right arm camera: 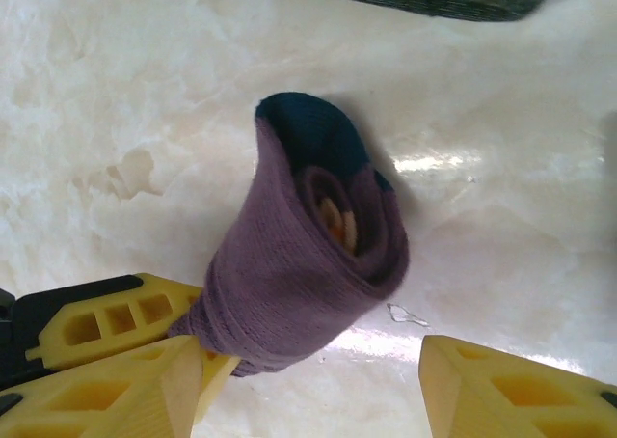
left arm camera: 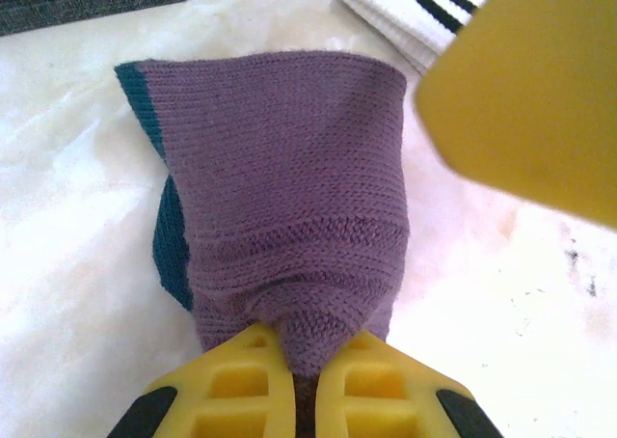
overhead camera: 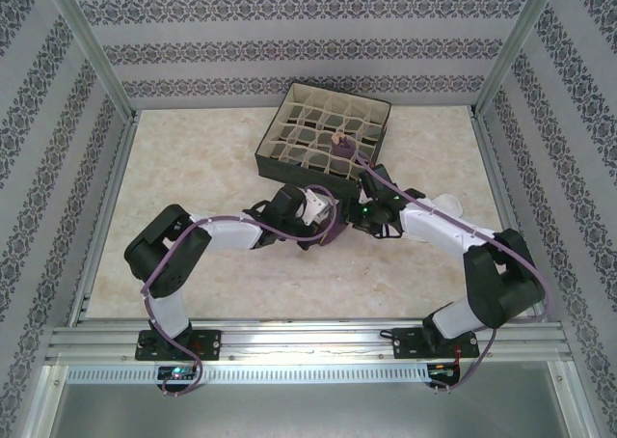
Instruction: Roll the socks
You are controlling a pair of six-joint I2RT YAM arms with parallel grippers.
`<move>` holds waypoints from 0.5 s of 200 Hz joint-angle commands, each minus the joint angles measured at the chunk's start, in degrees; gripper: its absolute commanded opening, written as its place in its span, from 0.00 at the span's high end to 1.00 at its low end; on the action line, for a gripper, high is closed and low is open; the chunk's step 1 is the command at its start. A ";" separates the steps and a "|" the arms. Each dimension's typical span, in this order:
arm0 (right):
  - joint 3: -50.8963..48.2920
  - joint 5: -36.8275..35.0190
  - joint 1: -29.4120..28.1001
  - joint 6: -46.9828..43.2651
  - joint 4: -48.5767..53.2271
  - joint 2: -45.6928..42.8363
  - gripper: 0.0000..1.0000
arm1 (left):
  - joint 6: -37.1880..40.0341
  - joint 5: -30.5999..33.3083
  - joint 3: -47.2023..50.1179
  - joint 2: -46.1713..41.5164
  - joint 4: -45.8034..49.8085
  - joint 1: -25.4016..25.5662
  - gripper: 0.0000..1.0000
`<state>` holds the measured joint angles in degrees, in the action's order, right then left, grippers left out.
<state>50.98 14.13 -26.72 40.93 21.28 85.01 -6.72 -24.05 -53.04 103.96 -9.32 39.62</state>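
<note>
At the bottom centre of the left wrist view, the left pincer (left arm camera: 301,366) is clamped narrow on the purple sock (left arm camera: 289,197). The sock's body fans upward from the yellow fingers across the pale tabletop (left arm camera: 67,264), with a teal cuff along its left edge. In the right wrist view this sock is a loose roll at frame centre, orange showing in its core. The right pincer (right arm camera: 310,356) stands wide, one finger at lower left and one at lower right, with the roll between them. I cannot tell whether the lower-left finger touches it. A white sock (left arm camera: 410,4) with black stripes lies at the top, near the dark box (overhead camera: 323,129).
</note>
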 commanded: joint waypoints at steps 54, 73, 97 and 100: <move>-2.24 2.13 1.23 8.98 -6.86 3.42 0.38 | -3.83 -4.96 0.42 5.93 10.33 -2.70 0.98; -1.39 2.80 1.23 9.34 -7.71 4.60 0.37 | -4.09 -5.87 -0.04 6.82 10.84 -3.04 0.98; -0.15 3.35 1.07 9.51 -7.90 6.26 0.37 | -4.19 -6.75 -0.35 7.47 10.92 -3.32 1.00; -0.03 3.48 1.06 9.59 -8.03 6.53 0.37 | -4.19 -6.82 -0.35 7.48 10.88 -3.32 1.00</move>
<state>48.77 16.01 -25.69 49.15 14.76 89.78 -9.61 -32.08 -55.07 106.91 -9.19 36.86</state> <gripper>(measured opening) 0.631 0.075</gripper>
